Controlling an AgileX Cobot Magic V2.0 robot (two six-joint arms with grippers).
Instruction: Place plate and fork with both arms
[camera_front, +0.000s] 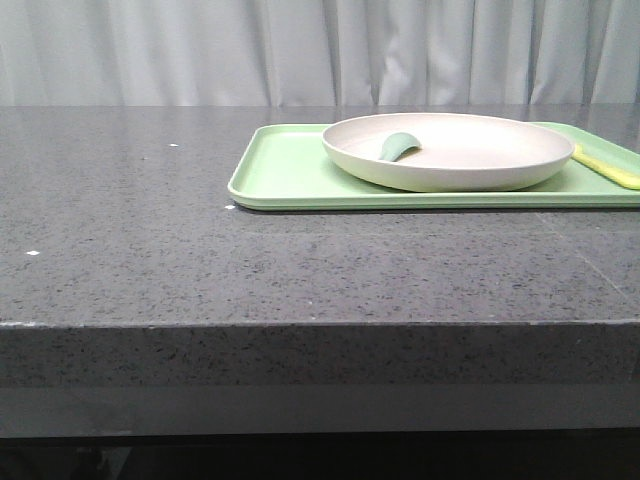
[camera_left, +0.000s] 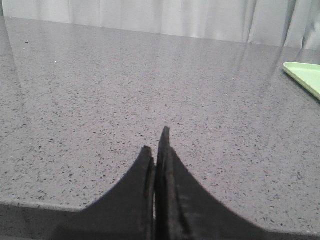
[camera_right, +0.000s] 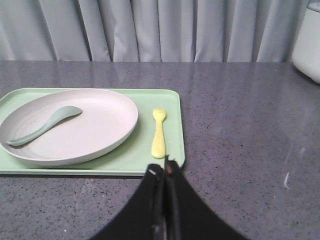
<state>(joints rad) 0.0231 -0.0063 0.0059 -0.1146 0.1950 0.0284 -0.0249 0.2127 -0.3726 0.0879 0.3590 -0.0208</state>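
Note:
The cream plate (camera_front: 450, 150) lies on a light green tray (camera_front: 280, 175) at the back right of the table; it also shows in the right wrist view (camera_right: 75, 125). A grey-green spoon (camera_front: 398, 147) lies in the plate. The pale yellow fork (camera_right: 159, 132) lies on the tray beside the plate; its handle shows in the front view (camera_front: 605, 168). My right gripper (camera_right: 164, 167) is shut and empty, held high, well back from the tray and the fork. My left gripper (camera_left: 156, 142) is shut and empty over bare table, far from the tray. Neither gripper shows in the front view.
The table (camera_front: 150, 230) is dark grey speckled stone with a front edge near me. A tray corner (camera_left: 305, 75) shows in the left wrist view. A white appliance (camera_right: 309, 40) stands at the far edge in the right wrist view. A grey curtain hangs behind.

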